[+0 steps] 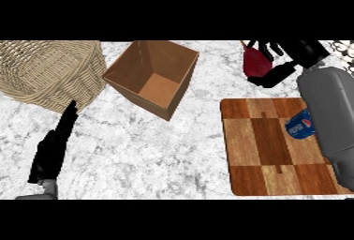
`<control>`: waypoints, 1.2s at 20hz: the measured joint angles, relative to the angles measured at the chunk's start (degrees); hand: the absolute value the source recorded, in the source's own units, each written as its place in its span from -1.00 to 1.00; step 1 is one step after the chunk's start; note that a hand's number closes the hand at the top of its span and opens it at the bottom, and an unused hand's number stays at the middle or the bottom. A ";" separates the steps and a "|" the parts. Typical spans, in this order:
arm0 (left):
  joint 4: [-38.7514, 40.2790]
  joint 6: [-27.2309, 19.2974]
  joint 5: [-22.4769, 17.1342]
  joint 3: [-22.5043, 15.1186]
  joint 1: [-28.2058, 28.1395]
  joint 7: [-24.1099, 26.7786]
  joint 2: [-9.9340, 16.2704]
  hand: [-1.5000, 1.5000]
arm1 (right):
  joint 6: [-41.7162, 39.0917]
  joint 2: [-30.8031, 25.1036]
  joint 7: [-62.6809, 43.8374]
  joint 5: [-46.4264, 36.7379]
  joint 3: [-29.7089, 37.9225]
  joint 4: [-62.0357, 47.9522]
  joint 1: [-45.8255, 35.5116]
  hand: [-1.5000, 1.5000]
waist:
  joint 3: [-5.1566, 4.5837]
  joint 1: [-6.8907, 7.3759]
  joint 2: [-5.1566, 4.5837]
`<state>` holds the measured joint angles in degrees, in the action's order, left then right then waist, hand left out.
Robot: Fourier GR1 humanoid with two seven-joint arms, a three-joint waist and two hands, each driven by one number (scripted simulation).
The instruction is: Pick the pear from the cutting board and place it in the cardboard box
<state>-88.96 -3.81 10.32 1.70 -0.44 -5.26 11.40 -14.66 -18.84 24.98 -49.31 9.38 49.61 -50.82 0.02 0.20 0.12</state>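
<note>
We are logging the left hand (pixel 52 145) resting open, fingers straight, just below the wicker basket (pixel 48 70). The cardboard box (pixel 153 77) is lying open, well left of the right hand (pixel 287 63), whose fingers are curling round a dark red pear (pixel 257 63) beyond the cutting board (pixel 266 145). Grasp step underway, we judge; next calls for lifting and carrying it left over the box. A blue can (pixel 301 125) is sitting on the board beside the forearm.

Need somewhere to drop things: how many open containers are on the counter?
2: a wicker basket at the far left, and a cardboard box just right of it. None seems hidden.
</note>
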 measured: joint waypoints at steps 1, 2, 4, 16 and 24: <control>-0.29 0.13 -0.09 0.12 -0.63 0.35 0.11 0.00 | -1.32 0.36 0.63 1.64 0.64 1.16 -0.09 1.00 | -0.01 -0.07 0.07; -0.58 0.25 -0.19 0.21 -0.63 -0.01 0.17 0.00 | -2.72 1.26 0.20 3.03 0.97 2.48 -0.69 1.00 | -0.01 -0.17 0.13; -0.55 0.72 -0.59 0.69 -0.67 0.12 0.49 0.00 | -5.37 1.98 -0.04 5.73 1.84 4.77 -1.69 1.00 | -0.02 -0.22 0.14; -0.84 0.55 0.60 0.19 -0.01 -0.54 -0.87 0.00 | -7.88 13.24 -15.77 9.58 -1.24 10.84 -10.21 1.00 | -0.05 0.37 -0.08; 0.42 1.12 1.28 0.13 2.42 -1.02 -0.92 0.00 | -1.93 17.49 -19.78 8.23 -4.52 -2.21 -19.16 1.00 | -0.06 1.25 -0.42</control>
<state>-88.54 -2.69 11.60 1.83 1.98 -6.28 10.47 -16.59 -1.36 5.20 -41.08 4.86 47.40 -69.97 -0.04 1.45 -0.30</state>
